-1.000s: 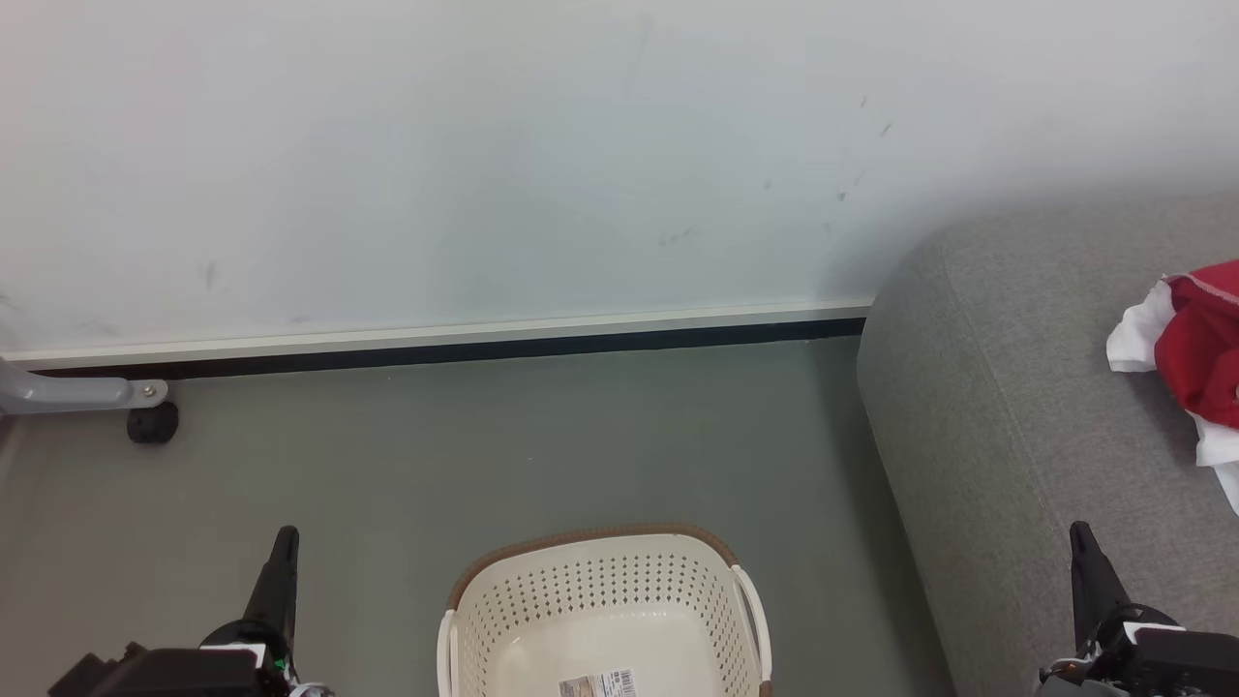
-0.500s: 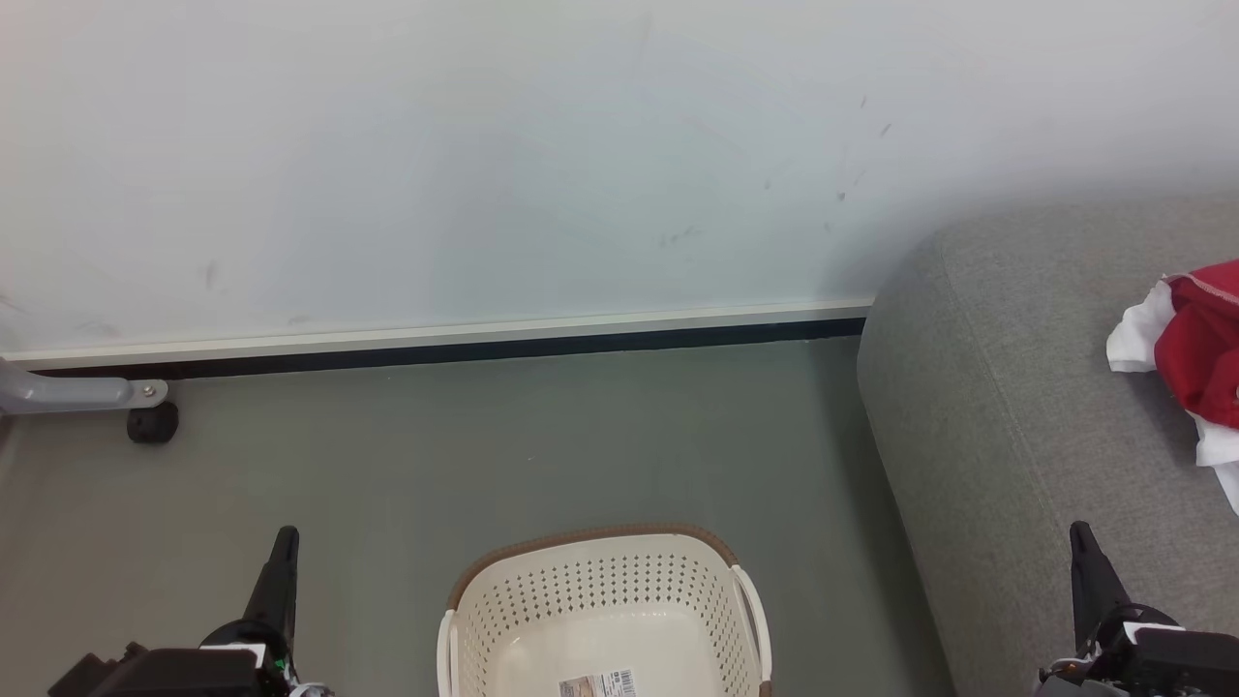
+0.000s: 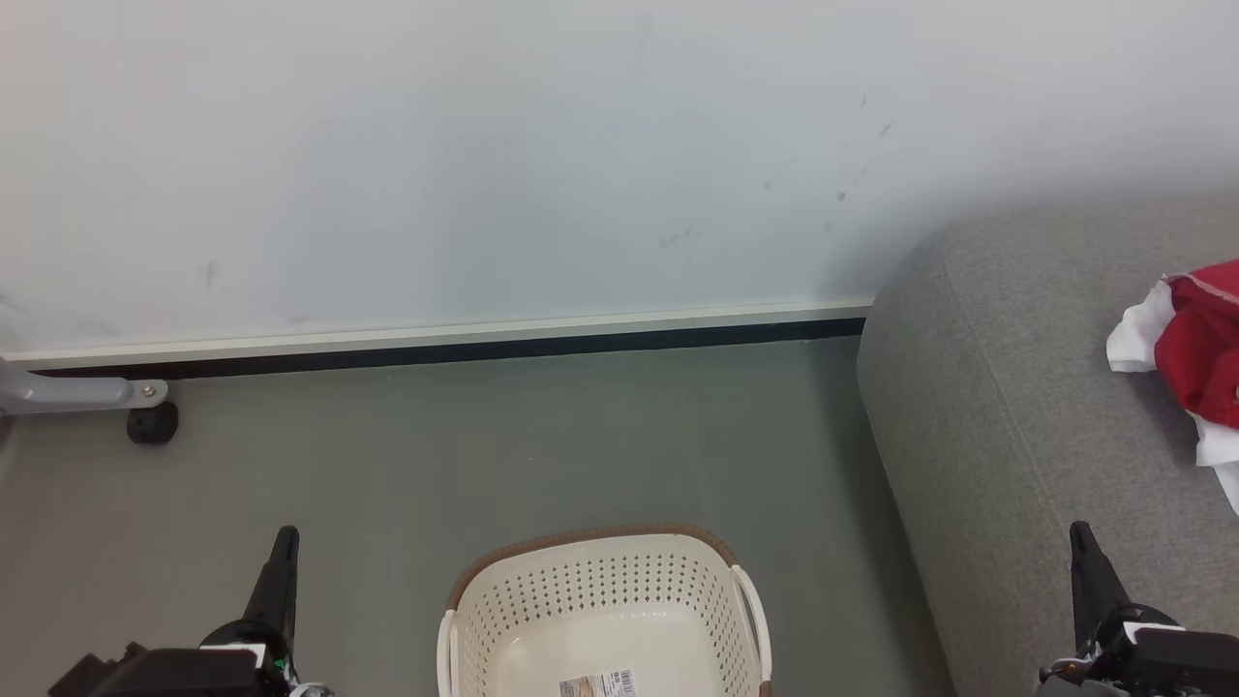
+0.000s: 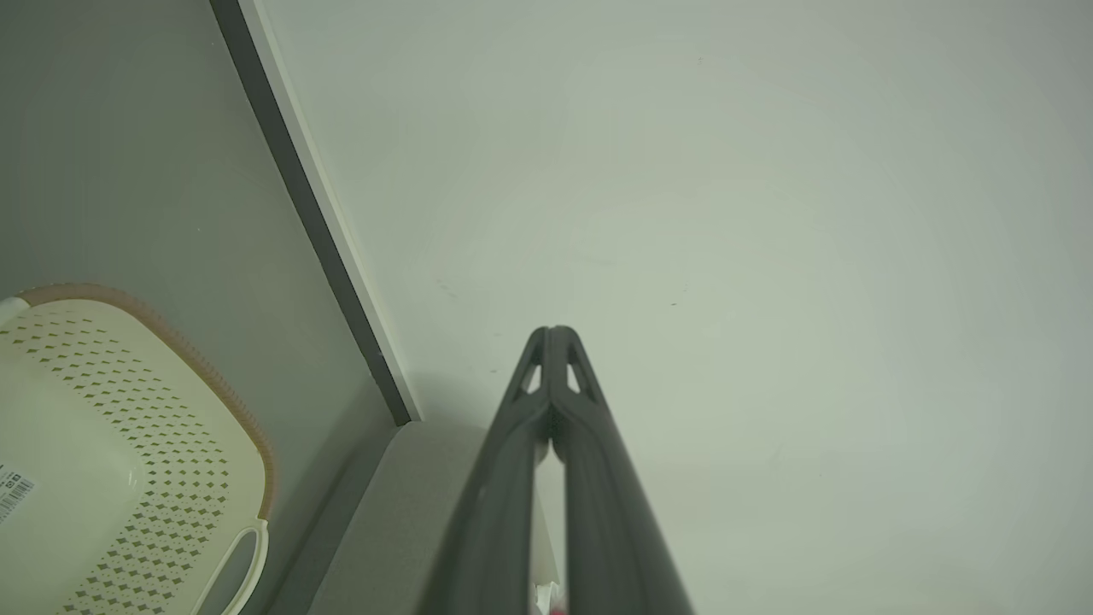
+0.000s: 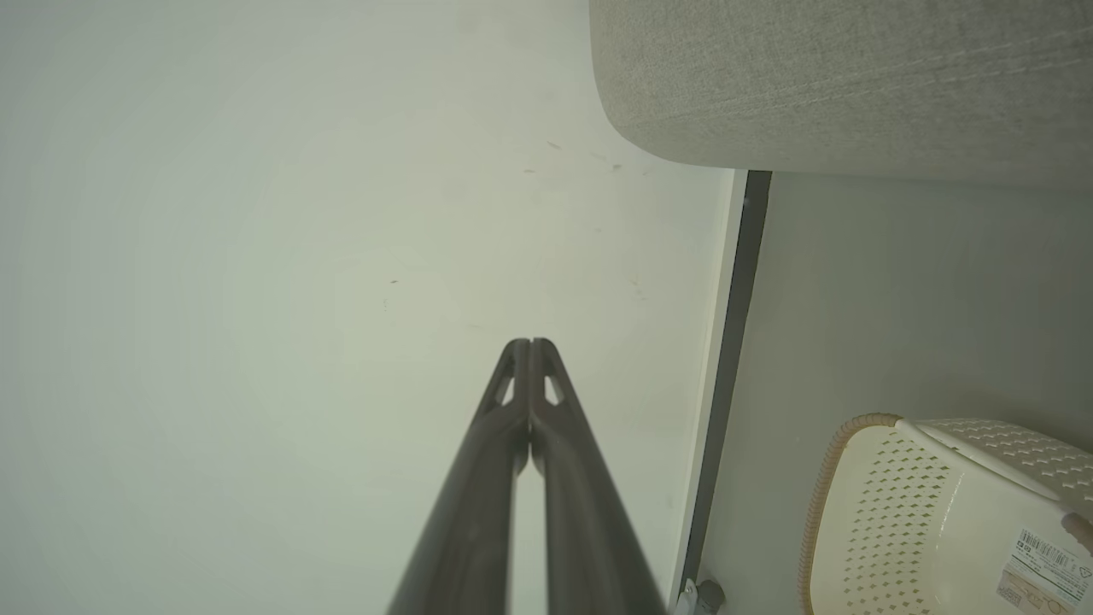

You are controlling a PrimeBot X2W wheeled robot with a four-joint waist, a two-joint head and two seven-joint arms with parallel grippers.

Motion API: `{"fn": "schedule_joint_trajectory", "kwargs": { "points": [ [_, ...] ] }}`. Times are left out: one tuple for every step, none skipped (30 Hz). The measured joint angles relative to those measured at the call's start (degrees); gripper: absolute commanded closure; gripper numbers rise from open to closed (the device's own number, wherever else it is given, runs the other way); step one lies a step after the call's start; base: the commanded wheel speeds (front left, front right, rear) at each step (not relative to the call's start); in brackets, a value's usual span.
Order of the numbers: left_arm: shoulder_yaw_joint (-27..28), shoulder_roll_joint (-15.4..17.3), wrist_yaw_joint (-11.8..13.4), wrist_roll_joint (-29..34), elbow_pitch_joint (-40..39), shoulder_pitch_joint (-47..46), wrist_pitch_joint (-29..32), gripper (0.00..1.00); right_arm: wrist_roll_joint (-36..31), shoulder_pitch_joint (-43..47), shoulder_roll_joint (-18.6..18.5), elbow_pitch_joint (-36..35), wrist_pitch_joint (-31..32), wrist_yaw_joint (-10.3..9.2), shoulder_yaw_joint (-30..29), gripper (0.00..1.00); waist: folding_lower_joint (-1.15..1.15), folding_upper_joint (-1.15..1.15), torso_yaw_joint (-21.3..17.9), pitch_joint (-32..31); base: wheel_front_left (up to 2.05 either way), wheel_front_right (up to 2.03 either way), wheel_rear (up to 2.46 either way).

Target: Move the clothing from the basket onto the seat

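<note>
Empty basket on open floor beside the rounded edge of the sofa, clothing on top, left gripper and right gripper with jaws together

the basket looks like smooth cream plastic with a soft sheen, its rim a brown woven-look texture, and it bears a printed paper sticker. the seat is coarse grey woven cloth, matt. the clothing is soft, creased red and white cloth. the floor is smooth, matt grey-green; the wall is pale, matt and faintly scuffed. the left gripper and right gripper look like dark matt plastic. a grey leg looks like painted metal.
</note>
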Motion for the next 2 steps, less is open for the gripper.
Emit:
{"fn": "schedule_joint_trajectory", "kwargs": {
  "points": [
    [0.00, 0.00, 0.00, 0.00, 0.00, 0.00, 0.00, 1.00, 0.00, 0.00, 0.00, 0.00, 0.00, 0.00, 0.00, 1.00, 0.00, 0.00, 0.00, 0.00, 0.00, 0.00, 0.00],
    [0.00, 0.00, 0.00, 0.00, 0.00, 0.00, 0.00, 1.00, 0.00, 0.00, 0.00, 0.00, 0.00, 0.00, 0.00, 1.00, 0.00, 0.00, 0.00, 0.00, 0.00, 0.00, 0.00]
  ]
}}
